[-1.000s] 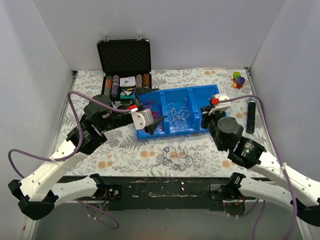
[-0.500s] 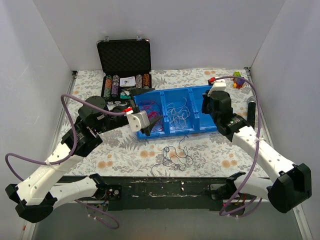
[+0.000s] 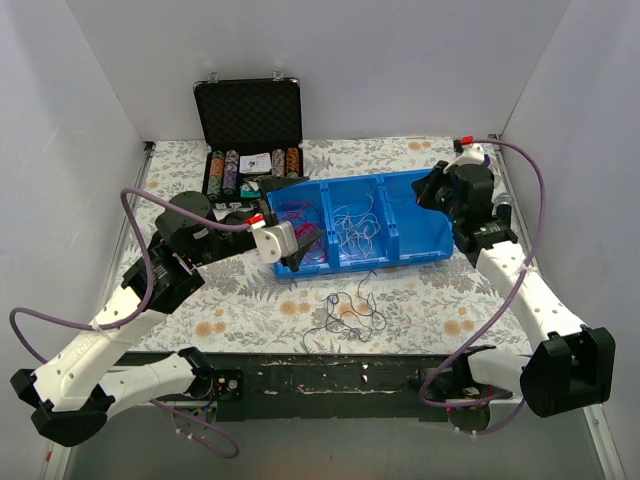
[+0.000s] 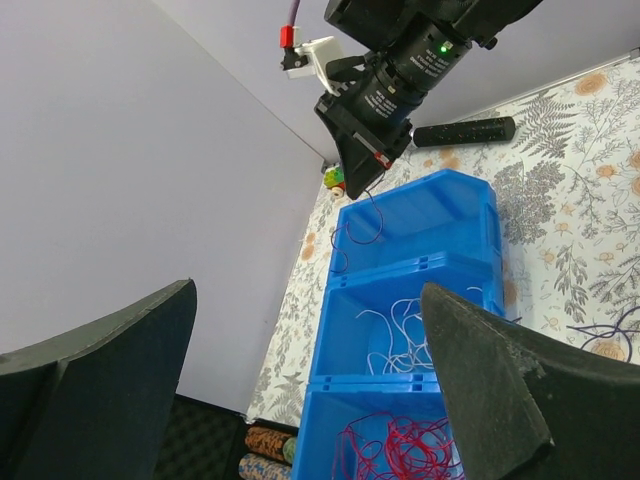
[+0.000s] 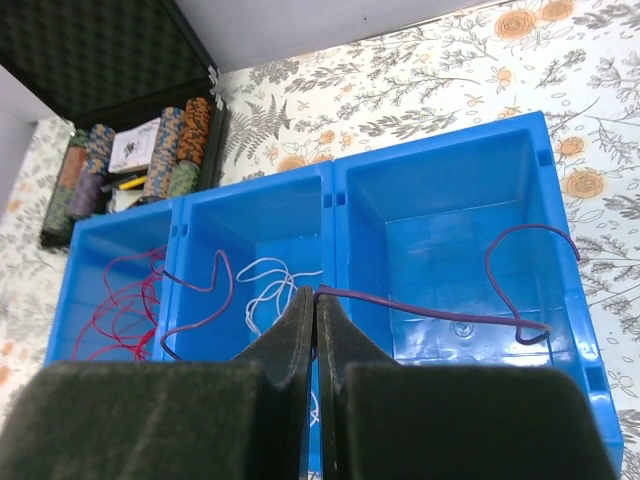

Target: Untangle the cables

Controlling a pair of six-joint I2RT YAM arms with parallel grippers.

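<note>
Several thin cables (image 3: 347, 313) lie in a loose tangle on the flowered counter (image 3: 240, 300), nearest the arm bases and just in front of a blue three-part bin (image 3: 400, 262). Over the bin's left compartment hangs the left end effector (image 3: 308, 243), released, its two padded fingers (image 4: 490, 390) spread wide with nothing between them. Below it a heap of red cables (image 4: 400, 450) lies in that compartment. White cables (image 3: 355, 225) curl in the middle compartment. Above the right compartment the right end effector (image 5: 313, 300) is clenched on a purple cable (image 5: 440, 317), its fingers pressed together. The strand runs from the fingertips out over that compartment and loops in the air, while a second stretch bends over the middle one. Farther back, an open black case (image 3: 250, 110) stands with stacked poker chips (image 3: 230, 168) in its tray, and a black cylinder (image 4: 462, 131) lies on the counter beyond the bin's right end.
</note>
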